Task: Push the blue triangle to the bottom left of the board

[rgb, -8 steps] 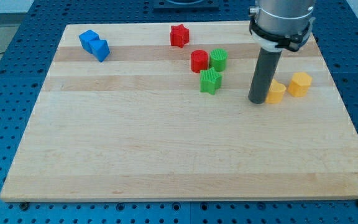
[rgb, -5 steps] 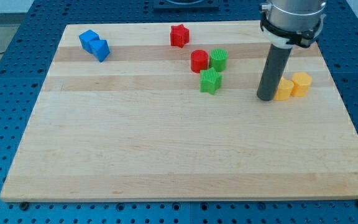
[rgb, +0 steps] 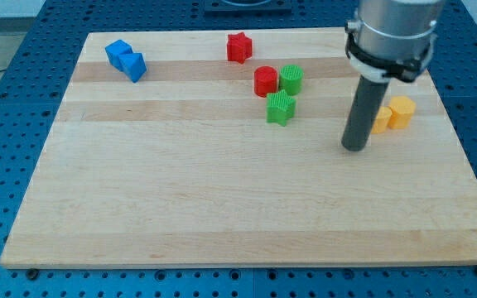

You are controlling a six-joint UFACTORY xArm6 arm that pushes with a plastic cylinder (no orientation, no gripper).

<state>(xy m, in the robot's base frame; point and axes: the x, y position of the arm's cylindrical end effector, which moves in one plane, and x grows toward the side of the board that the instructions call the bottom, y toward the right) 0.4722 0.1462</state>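
Observation:
Two blue blocks sit touching at the board's top left: one (rgb: 118, 53) nearer the corner and one (rgb: 134, 66) just to its lower right. I cannot tell which of them is the triangle. My tip (rgb: 354, 148) rests on the board at the right, far from the blue blocks. It stands just to the lower left of a yellow block (rgb: 382, 121), whose left side the rod partly hides.
A second yellow block (rgb: 401, 112) touches the first on its right. A red star (rgb: 238, 47) sits at top centre. A red block (rgb: 265, 81), a green block (rgb: 291, 79) and a green star (rgb: 280, 108) cluster left of my tip.
My tip moved right, pushing the near yellow block against the other yellow one, then slid down towards the view's bottom. The blue blocks have not moved.

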